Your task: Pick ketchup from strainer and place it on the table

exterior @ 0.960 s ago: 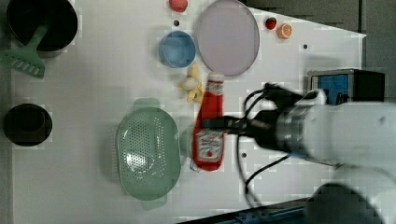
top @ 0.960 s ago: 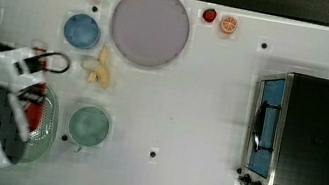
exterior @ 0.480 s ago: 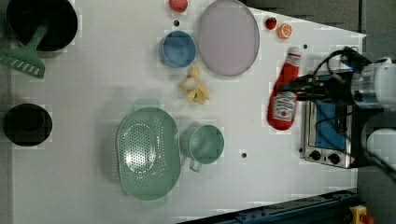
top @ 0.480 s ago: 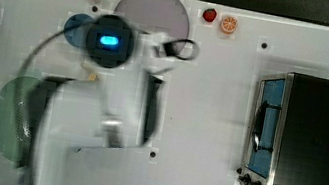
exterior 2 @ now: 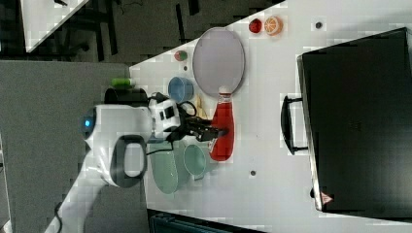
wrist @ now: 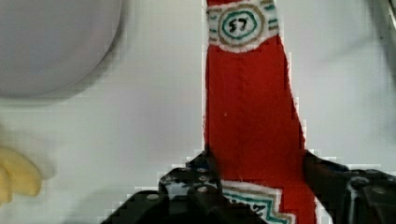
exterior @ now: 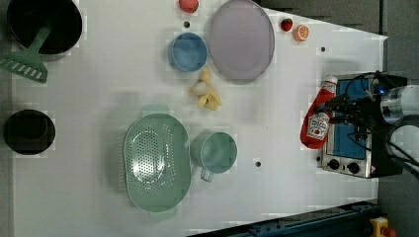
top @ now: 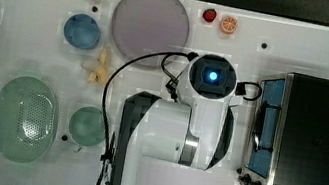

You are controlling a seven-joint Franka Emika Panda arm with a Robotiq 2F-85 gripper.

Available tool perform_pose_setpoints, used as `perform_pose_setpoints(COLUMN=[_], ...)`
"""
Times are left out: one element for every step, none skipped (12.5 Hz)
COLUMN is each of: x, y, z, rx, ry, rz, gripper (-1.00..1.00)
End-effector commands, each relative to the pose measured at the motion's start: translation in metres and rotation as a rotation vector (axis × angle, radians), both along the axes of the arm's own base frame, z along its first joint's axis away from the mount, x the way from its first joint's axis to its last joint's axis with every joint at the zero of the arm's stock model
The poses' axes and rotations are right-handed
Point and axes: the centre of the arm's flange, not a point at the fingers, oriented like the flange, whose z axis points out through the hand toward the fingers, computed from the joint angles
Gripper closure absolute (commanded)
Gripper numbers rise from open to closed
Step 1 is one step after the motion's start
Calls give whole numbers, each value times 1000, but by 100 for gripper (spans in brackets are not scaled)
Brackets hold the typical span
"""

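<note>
Ketchup point(exterior: 317, 120) gripped about its lower body by the gripper point(wrist: 261, 179), jaws partway closed and pressing on either side of the red bottle, label just at the pads. Carried clear of the table point(exterior: 276, 148), lying roughly level with the white cap pointing toward the purple plate point(exterior 2: 218, 59) in the right view; in the left view hanging just beside the toaster oven point(exterior: 353, 126), well apart from the strainer point(exterior: 156, 160), which sits empty next to the green cup point(exterior: 215, 152). Pick done, placing not yet. Main risk from here: setting down too near the oven, with the bottle's base or the fingers clipping the oven's front on the way down. Second risk: releasing while the bottle lies level, so that it drops onto its side and rolls toward the oven or off across open tabletop. Third: a squeezable body giving under the pads, letting the bottle pivot cap-down during the descent and land on its cap instead of its base. Also worth watching: the banana point(exterior: 206, 94) and plate in the wrist view off to the left of the bottle, so a placement in that direction could nudge them. Safest target by this reading: bare white surface between cup and oven.
</note>
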Motion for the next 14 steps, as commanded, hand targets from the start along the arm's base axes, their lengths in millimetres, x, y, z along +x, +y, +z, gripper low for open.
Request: perform_pose_setpoints(x=[-15, -19, -24, -28, -30, -30, -30, -30, -28, -24, -18, -9, -1, 8], y=[40, 36, 34, 34, 34, 34, 33, 34, 34, 34, 34, 34, 35, 37], z=[-28, -42, -57, -73, -89, -103, -116, -123, -123, -114, -97, -74, -47, -18], rx=[16, 17, 18, 21, 24, 26, 28, 29, 29, 27, 23, 18, 15, 13], ry=[-29, -46, -48, -35, -25, -24, -28, -30, -38, -52, -82, -121, -156, -179], rz=[141, 135, 132, 130, 130, 129, 128, 130, 130, 130, 129, 127, 115, 86], gripper=[-18, -18, -18, -18, -18, -24, -43, -65, -87, -100, -100, -100, -100, -100])
